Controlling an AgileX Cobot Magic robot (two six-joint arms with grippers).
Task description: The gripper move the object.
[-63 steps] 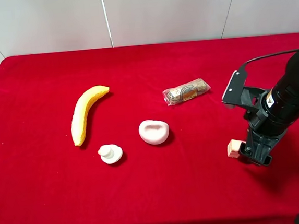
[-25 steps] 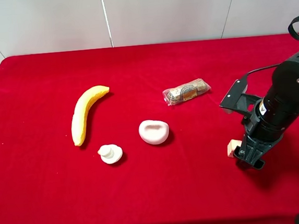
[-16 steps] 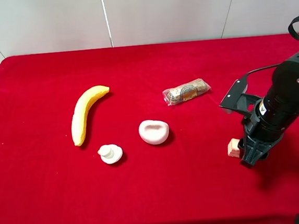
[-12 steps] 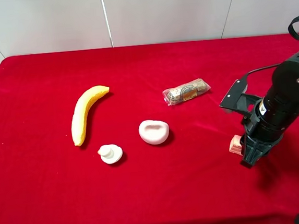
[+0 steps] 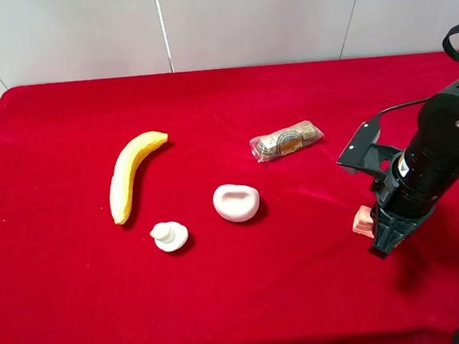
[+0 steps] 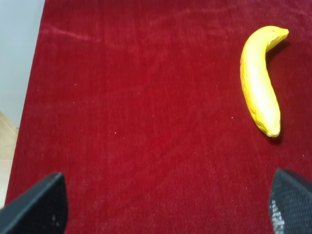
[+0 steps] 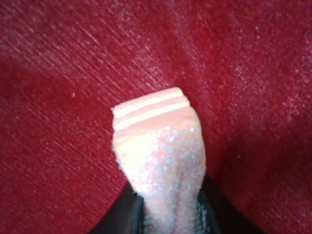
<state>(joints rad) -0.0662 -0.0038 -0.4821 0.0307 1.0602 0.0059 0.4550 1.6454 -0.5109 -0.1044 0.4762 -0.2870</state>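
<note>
Pinched pink-and-cream block [image 5: 362,220] between dark jaws of right gripper [image 5: 378,233], clamped tight on it, at right side of red cloth [image 5: 249,299]. Showed in right wrist view as striped end sticking out past jaws, grainy glittery face toward camera. Could not tell if touching cloth or just off it. Sat well apart from snack packet [image 5: 286,140], white bowl-like piece [image 5: 236,202], small white knobbed piece [image 5: 169,236] and banana [image 5: 133,174], all lying loose farther left. Had left gripper [image 6: 165,209] jaws spread wide over bare cloth, gripping nothing, banana near.
</note>
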